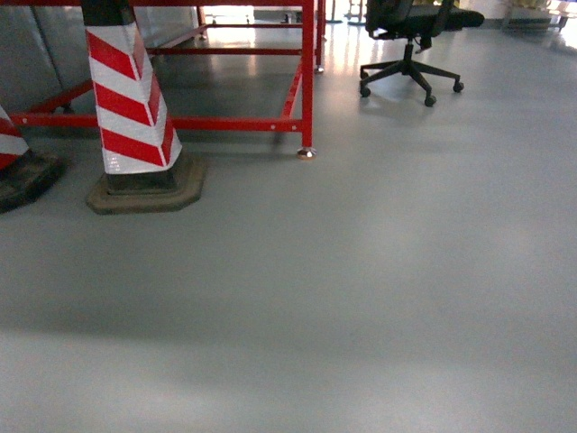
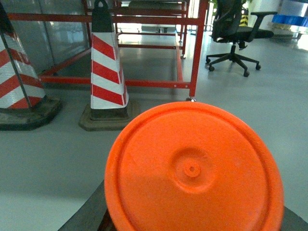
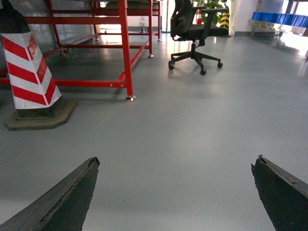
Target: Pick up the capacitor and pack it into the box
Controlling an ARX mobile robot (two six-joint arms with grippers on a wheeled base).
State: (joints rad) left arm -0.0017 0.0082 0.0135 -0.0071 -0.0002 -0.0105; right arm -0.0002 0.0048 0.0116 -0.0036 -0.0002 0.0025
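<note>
While the right gripper [image 3: 175,192] hung with its dark fingers [image 3: 62,197] spread wide over bare grey floor [image 3: 192,134], the left gripper held the capacitor, an orange disc [image 2: 192,168] that filled that wrist view. Beyond stood a striped cone [image 1: 126,99], red frame [image 1: 305,72] and office chair [image 1: 410,36]. No box showed.

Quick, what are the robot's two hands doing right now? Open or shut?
Left gripper: partly closed on the capacitor, an orange disc that fills its camera and hides the fingers.
Right gripper: open, holding nothing.
</note>
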